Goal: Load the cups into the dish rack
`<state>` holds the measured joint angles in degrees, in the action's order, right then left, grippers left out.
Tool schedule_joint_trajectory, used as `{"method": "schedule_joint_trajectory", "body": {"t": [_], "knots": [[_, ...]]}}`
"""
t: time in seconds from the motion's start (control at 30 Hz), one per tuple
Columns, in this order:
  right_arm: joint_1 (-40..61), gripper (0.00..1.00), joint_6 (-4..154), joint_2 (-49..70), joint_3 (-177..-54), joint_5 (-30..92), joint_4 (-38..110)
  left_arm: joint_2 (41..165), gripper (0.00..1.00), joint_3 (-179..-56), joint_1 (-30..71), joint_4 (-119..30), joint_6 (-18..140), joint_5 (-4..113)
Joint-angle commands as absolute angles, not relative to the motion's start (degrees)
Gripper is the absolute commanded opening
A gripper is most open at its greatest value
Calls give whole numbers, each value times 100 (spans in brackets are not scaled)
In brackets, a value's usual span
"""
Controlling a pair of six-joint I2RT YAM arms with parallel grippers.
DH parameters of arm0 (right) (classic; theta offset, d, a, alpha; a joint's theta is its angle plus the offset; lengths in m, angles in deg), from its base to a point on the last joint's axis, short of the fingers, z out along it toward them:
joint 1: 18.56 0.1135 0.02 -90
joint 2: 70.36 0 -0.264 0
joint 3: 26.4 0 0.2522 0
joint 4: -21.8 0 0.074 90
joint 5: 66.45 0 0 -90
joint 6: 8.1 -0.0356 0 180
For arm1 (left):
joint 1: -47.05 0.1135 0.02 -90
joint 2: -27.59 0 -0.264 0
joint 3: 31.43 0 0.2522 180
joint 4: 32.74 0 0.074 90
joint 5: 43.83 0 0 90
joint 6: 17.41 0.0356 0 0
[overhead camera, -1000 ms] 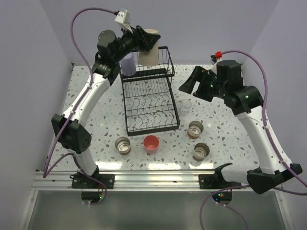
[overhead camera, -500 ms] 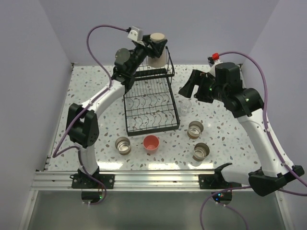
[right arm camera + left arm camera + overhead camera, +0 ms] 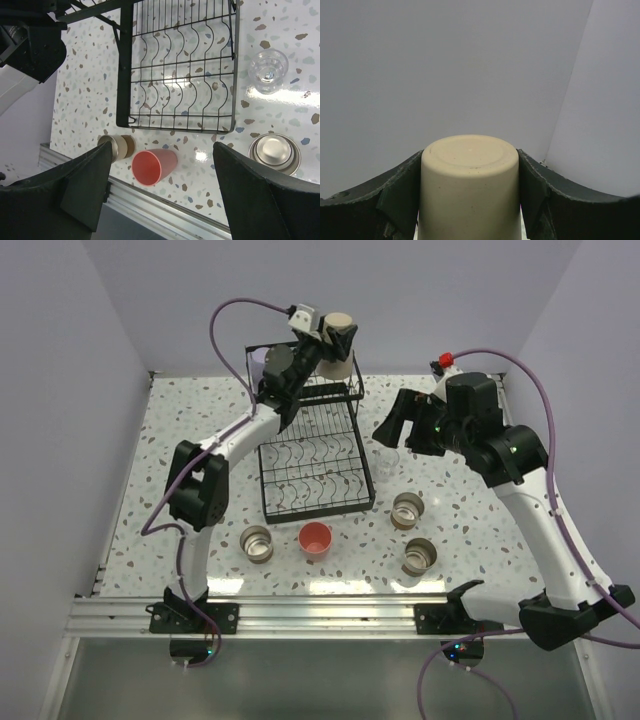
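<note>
Near edge of the bench [image 3: 170,440] first: three cups wait in a row, the near-left tan cup [image 3: 258,543], the red-pink cup [image 3: 316,539] just beside it, and the near-right tan cup [image 3: 419,556]. A fourth, the mid-right tan cup [image 3: 408,508], sits a bit further in.

Next back, the clear glass [image 3: 387,462] stands just beside the right side of the dish rack [image 3: 315,465]. The right hand [image 3: 392,425] hovers over it w/ fingers apart and nothing btwn them. We see no cup in the lower tray.

At the far edge is the upper basket [image 3: 305,385], w/ the lavender cup [image 3: 258,360] at its far-left corner, partly hidden. The left hand [image 3: 335,340] is clamped on the tall beige cup [image 3: 470,190], held high over the basket's right end. The wrist view shows its closed base pointing up.

We judge the step in hand is seating this cup in the basket. To do it well:
- Centre it over the open part, well right of the lavender cup.
- Come down straight, so the cup wall clears the wire rim.
- Let go only once the wires carry it.

Room is tight behind, since the far wall is close. The right arm is well apart, so no clash there. The easiest way out looks to be up, then toward the left edge of the bench.
</note>
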<state>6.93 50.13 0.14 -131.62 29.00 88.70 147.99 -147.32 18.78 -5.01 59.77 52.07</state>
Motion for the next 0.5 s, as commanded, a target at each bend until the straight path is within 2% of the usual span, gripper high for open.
{"method": "schedule_joint_trajectory", "body": {"t": [0.0,0.47], "knots": [[719,85,5184,-49,-13166,2794,8776,14852,0,-15136,1884,-80,6240,4961],[719,85,5202,83,-13183,2882,8653,15292,0,-15093,1884,-256,6354,4907]]}}
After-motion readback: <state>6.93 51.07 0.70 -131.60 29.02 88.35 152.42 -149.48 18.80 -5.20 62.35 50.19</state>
